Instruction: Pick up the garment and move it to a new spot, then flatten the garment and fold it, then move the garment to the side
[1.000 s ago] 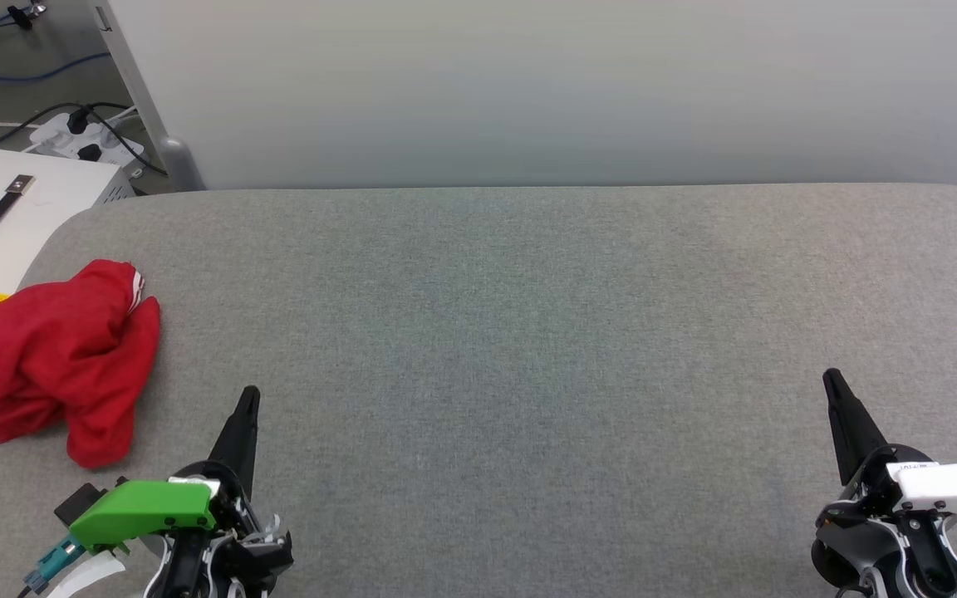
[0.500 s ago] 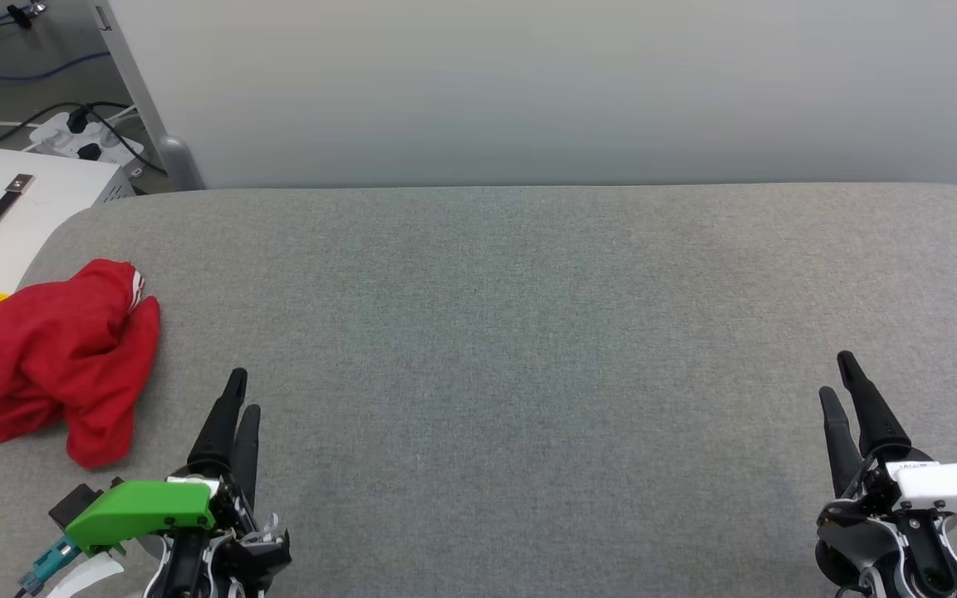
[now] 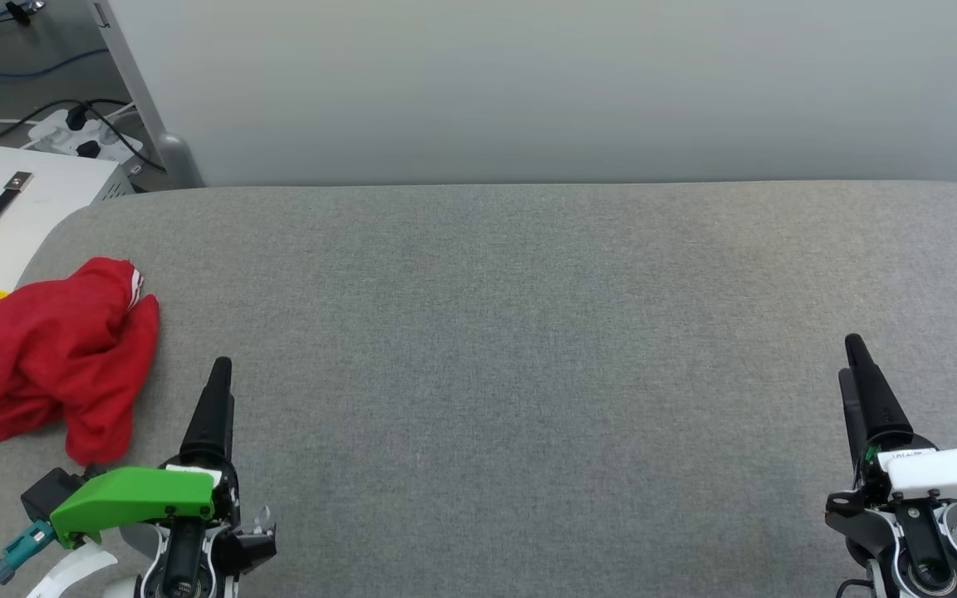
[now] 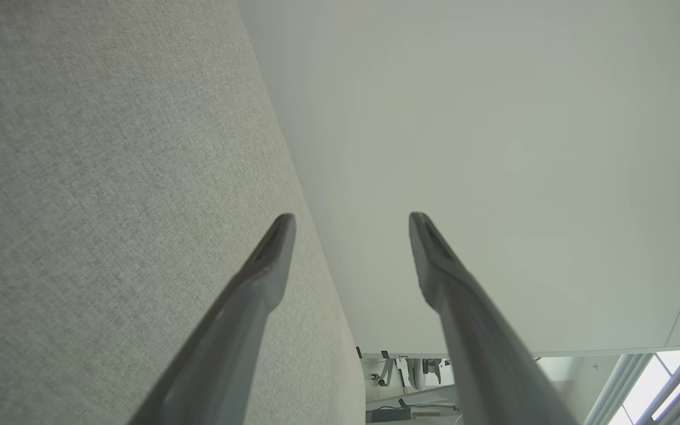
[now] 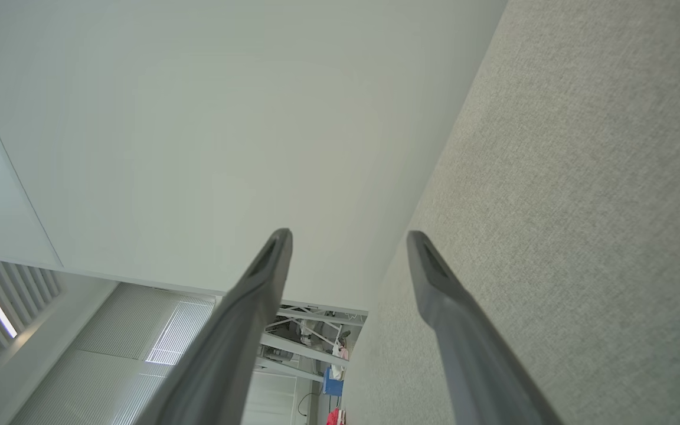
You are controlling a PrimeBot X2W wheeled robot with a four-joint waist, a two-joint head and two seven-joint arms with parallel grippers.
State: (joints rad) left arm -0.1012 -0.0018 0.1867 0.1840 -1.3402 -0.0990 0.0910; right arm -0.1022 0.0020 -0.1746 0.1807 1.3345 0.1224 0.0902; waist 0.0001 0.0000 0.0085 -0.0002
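Crumpled red garment [image 3: 55,357] lies at left edge of frame on grey surface [image 3: 528,332]. Lower left: left tool [image 3: 221,370], near it, not touching. Lower right: right tool [image 3: 852,345], well apart. Both spread, empty.

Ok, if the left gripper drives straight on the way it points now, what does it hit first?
Probably the white panel behind the table. The open left gripper points across the grey tabletop towards it. The garment lies off to its left, out of that line. Its height over the top is unclear.
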